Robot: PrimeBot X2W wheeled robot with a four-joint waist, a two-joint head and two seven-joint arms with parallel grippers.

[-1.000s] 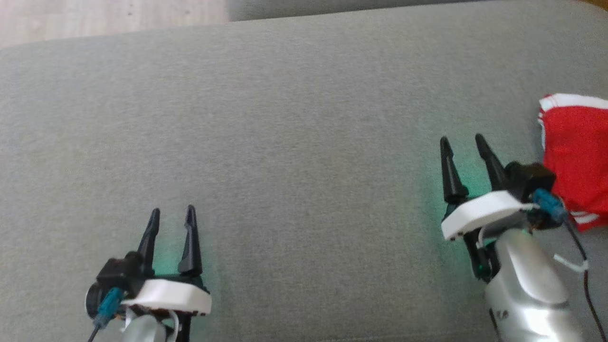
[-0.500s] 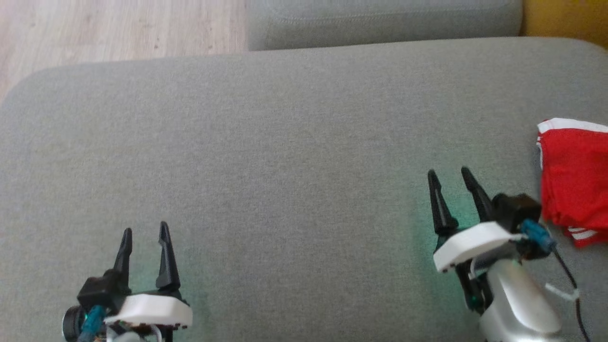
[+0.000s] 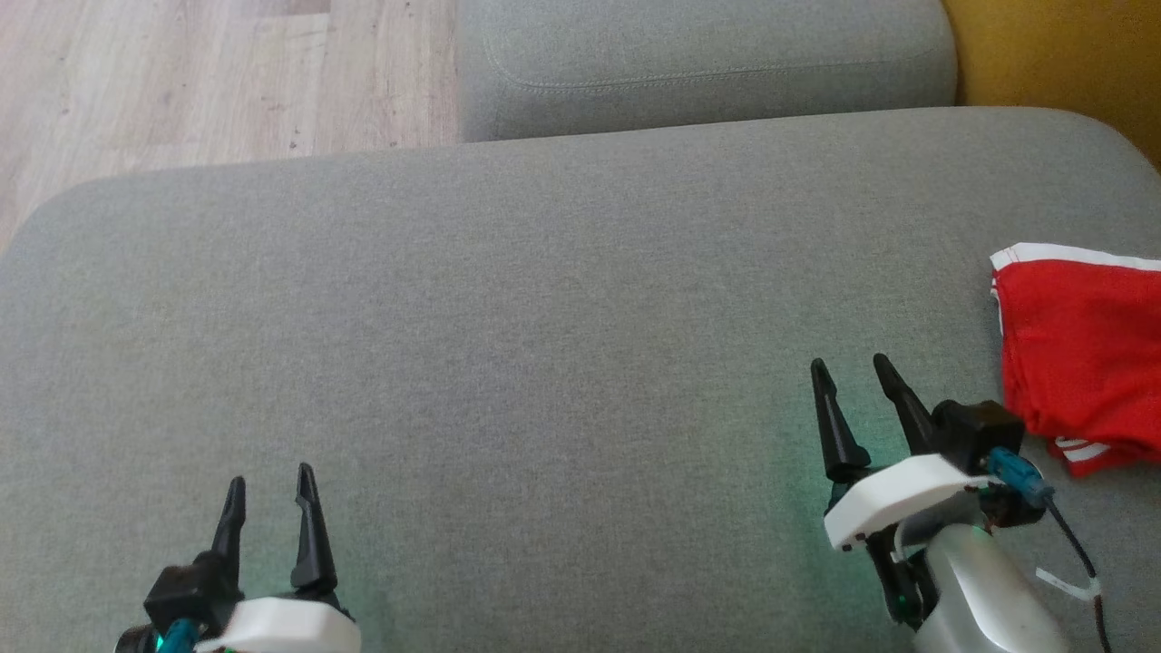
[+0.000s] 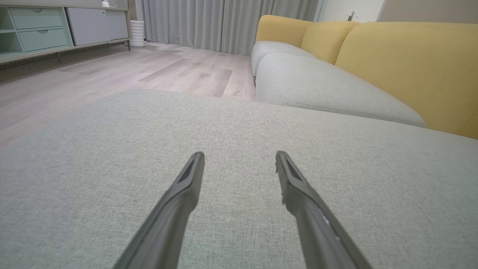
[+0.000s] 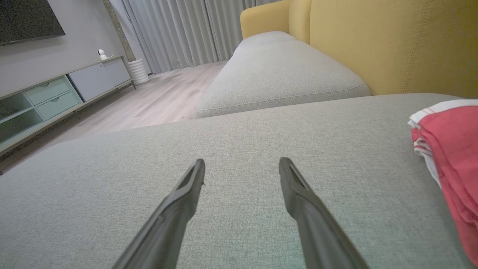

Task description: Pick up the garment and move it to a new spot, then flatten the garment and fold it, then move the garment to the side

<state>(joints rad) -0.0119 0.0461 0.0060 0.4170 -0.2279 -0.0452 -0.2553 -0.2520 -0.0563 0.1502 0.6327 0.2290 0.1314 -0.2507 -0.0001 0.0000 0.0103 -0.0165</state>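
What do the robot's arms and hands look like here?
The left hand and right hand each have two long tapered black fingers on a white plate, beside a black block with a teal connector. The right forearm is silver, with a black cable and white tie.

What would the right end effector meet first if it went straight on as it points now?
Probably the grey cushion beneath the right end effector; depth is unclear. The garment lies off to its right.

Head camera looks steeply down on the grey seat cushion (image 3: 544, 317). Both wrist cameras sit low and close over it, facing the curtains (image 4: 224, 22) (common ground). Head and right wrist views share the garment (image 3: 1079, 354).
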